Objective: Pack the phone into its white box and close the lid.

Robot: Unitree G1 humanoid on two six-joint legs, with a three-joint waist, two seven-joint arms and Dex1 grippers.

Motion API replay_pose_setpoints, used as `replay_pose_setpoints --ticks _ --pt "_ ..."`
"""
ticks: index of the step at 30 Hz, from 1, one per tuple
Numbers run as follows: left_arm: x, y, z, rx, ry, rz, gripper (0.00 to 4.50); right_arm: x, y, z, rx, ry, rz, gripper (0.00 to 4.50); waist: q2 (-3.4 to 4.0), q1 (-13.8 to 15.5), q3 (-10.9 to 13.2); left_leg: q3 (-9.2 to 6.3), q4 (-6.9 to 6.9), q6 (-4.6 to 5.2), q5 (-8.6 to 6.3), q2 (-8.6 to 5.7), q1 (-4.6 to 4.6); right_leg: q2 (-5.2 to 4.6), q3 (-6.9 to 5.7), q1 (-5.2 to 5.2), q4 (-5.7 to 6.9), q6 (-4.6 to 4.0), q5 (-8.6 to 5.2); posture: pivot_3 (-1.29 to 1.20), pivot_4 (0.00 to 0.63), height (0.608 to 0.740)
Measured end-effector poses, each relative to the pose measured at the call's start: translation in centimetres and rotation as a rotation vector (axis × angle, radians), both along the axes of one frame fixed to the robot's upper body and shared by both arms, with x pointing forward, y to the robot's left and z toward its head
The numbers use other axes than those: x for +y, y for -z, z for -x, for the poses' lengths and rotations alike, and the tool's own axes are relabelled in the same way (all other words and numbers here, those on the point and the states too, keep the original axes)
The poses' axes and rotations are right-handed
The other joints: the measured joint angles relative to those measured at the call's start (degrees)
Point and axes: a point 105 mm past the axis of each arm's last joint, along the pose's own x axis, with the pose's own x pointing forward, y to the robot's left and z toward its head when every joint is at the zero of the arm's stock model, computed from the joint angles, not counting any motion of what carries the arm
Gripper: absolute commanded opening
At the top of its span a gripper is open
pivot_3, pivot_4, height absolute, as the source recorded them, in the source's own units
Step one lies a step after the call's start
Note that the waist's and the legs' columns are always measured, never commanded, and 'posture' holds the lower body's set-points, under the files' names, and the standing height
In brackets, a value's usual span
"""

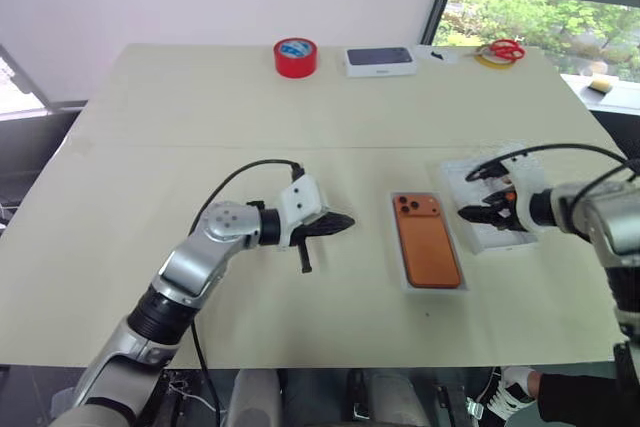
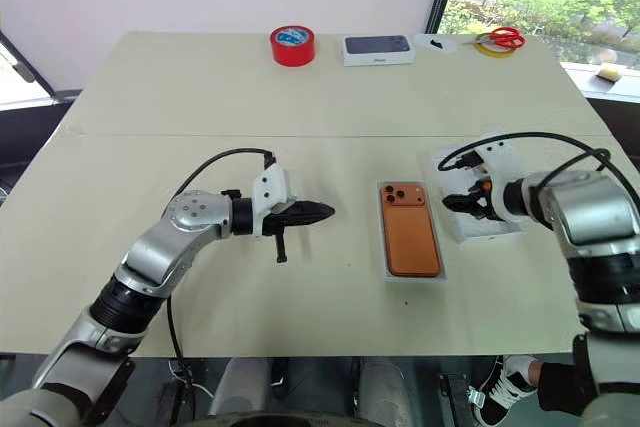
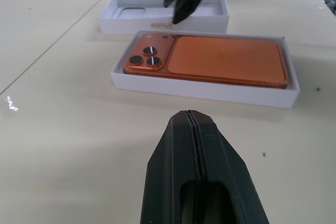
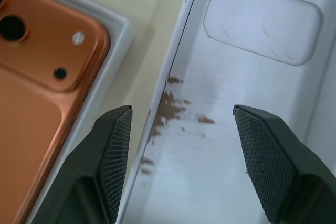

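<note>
Right gripper (image 2: 462, 203) spread over lid (image 2: 497, 227)

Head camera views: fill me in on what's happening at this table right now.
The orange phone already lies camera-side up in the white box near the table's middle. The lid sits upside down just beside it on the robot's right, not yet on the box. The right gripper hangs open over the lid's near wall, one finger on either side of it, nothing gripped. The left gripper is shut and empty, pointing at the box from the other side.
</note>
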Motion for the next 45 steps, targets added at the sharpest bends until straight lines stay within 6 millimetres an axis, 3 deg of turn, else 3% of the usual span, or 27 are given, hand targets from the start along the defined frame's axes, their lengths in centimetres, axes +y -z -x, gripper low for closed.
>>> replay_pose_setpoints --ticks 4,11,18,22,25,29,36,41,45 --pt "0.0 0.1 0.1 -0.006 0.007 0.004 0.00 0.6 0.8 -0.9 0.069 0.015 -0.002 3.19 0.01 -0.06 0.00 0.03 0.01 0.00 0.00 0.00 -0.01 -0.01 0.01 -0.02 0.00 0.00 0.00 0.00 0.150 0.730" --pt "0.1 0.5 0.4 0.003 0.010 0.007 0.00 0.8 0.6 -1.9 0.108 0.058 -0.037 0.04 0.02 -0.87 -0.01 0.03 0.01 0.00 0.00 0.01 0.00 0.00 0.00 -0.01 0.04 0.01 0.00 0.00 0.150 0.730" --pt "0.4 0.7 0.4 0.005 -0.003 0.009 0.00 0.6 -0.1 -1.7 0.130 0.144 -0.134 0.04 0.03 -0.90 0.00 0.05 0.00 0.00 0.00 0.01 0.00 0.00 0.01 -0.04 0.06 0.01 0.01 0.00 0.150 0.730" --pt "1.1 0.3 0.0 -0.003 -0.038 0.021 0.00 1.5 -4.5 -1.7 0.052 0.152 -0.353 0.04 0.15 -0.92 0.05 0.08 -0.03 0.00 0.01 0.03 -0.01 0.00 0.04 -0.10 0.10 0.01 0.01 0.00 0.150 0.730" --pt "2.2 -0.2 -0.8 -0.015 -0.089 0.034 0.00 3.2 -8.3 -0.9 -0.040 0.037 -0.523 0.04 0.16 -0.91 0.04 0.07 -0.05 0.00 0.00 0.04 0.00 0.01 0.04 -0.08 0.10 0.01 0.01 0.00 0.150 0.730" --pt "3.3 0.0 -1.6 -0.003 -0.137 0.038 0.00 5.7 -10.3 0.6 -0.096 -0.137 -0.687 0.04 0.16 -0.88 0.04 0.06 -0.02 0.00 0.00 0.04 0.00 0.00 0.04 -0.05 0.10 0.01 0.01 0.00 0.150 0.730" --pt "4.2 -0.3 -2.8 0.002 -0.174 0.047 0.00 12.7 -7.2 4.4 0.033 -0.339 -0.907 0.04 0.15 -0.84 0.04 0.04 -0.01 0.01 0.01 0.05 -0.03 0.02 0.03 -0.04 0.13 0.02 0.01 0.00 0.150 0.730" --pt "4.2 -0.5 -3.1 -0.003 -0.177 0.057 0.00 17.3 -6.2 6.0 0.062 -0.305 -1.061 0.04 0.13 -0.93 0.04 0.01 0.01 0.02 0.00 0.05 -0.03 0.03 0.03 -0.05 0.14 0.04 0.02 0.00 0.150 0.730" --pt "4.0 -0.5 -3.1 -0.005 -0.176 0.062 0.00 18.6 -4.3 6.6 0.087 -0.194 -1.102 0.04 0.12 -0.79 0.03 0.00 0.03 0.02 0.00 0.05 -0.05 0.02 0.03 -0.02 0.11 0.05 0.02 0.00 0.150 0.730"
